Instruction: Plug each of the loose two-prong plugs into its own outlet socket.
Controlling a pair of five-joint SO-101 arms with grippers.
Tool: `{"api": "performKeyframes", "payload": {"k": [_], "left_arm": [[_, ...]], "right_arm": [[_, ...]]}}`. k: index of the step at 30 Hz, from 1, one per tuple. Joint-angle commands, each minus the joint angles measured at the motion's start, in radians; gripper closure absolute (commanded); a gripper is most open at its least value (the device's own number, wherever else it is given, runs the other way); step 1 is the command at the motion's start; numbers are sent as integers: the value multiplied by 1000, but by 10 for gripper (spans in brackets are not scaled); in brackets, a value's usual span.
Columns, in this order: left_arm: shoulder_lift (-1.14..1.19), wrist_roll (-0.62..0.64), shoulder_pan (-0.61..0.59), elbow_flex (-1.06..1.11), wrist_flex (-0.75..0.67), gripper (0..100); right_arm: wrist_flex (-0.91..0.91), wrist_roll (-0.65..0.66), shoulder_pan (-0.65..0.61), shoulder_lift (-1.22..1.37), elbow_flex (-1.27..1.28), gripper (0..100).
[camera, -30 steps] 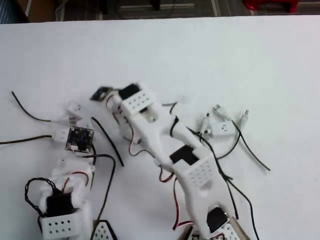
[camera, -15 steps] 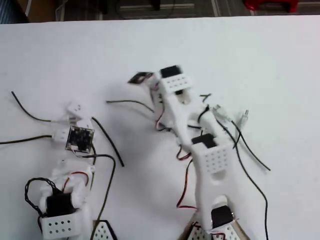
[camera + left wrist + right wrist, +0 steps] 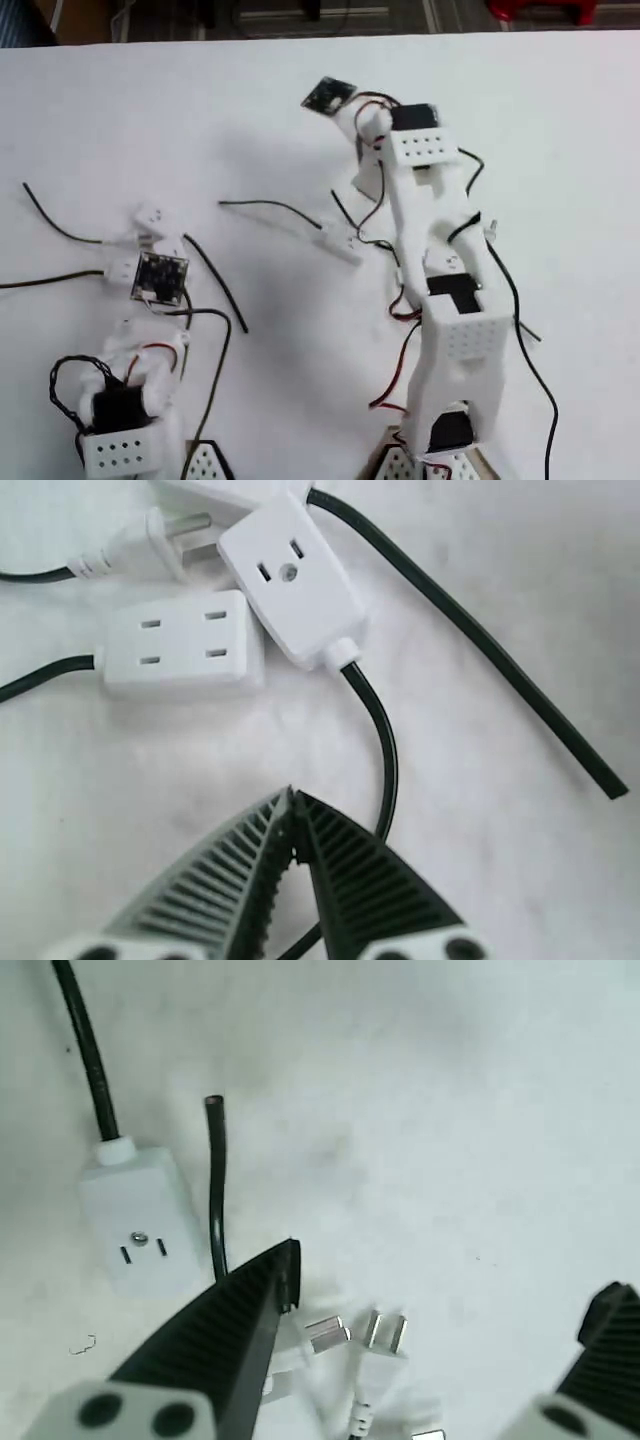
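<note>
We see the right gripper (image 3: 450, 1280) over the far middle of the table (image 3: 150, 120), its jaws spread wide. Two white plugs (image 3: 384, 1332) lie between them, close to one finger, and an outlet socket (image 3: 135, 1215) sits outside that finger. At the left, the left gripper (image 3: 292, 805) has its jaws pressed together, gripping nothing. A double socket (image 3: 180, 645), a single socket (image 3: 290, 575) and a third plug (image 3: 150, 540) lie just beyond its tips.

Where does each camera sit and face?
High view: fixed above the table, looking down on left arm and right arm.
Left wrist view: rides its arm, looking down past the shut left hand at a double outlet.
Right wrist view: rides its arm, looking down past the open right hand at a single outlet.
High view shares the double outlet.
</note>
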Motion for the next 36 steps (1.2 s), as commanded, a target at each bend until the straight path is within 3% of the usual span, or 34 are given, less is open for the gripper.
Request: {"api": "performKeyframes", "payload": {"k": [1,6,12,21,24,30,36], "left_arm": [[5,2,8,-2,6,976],[5,2,8,-2,6,976],[5,2,8,-2,6,976],[5,2,8,-2,6,976],[5,2,8,-2,6,976],[5,2,8,-2,6,976],[5,2,8,-2,6,976]], "right_arm": [[81,8,-36,-71,-20,576],[314,11,-248,-97,-14,576],[252,5,-352,-33,66,576],[203,14,-217,134,31,576],[205,20,-150,145,-57,576],[199,178,-18,153,-264,576],[113,190,62,151,-476,576]]}}
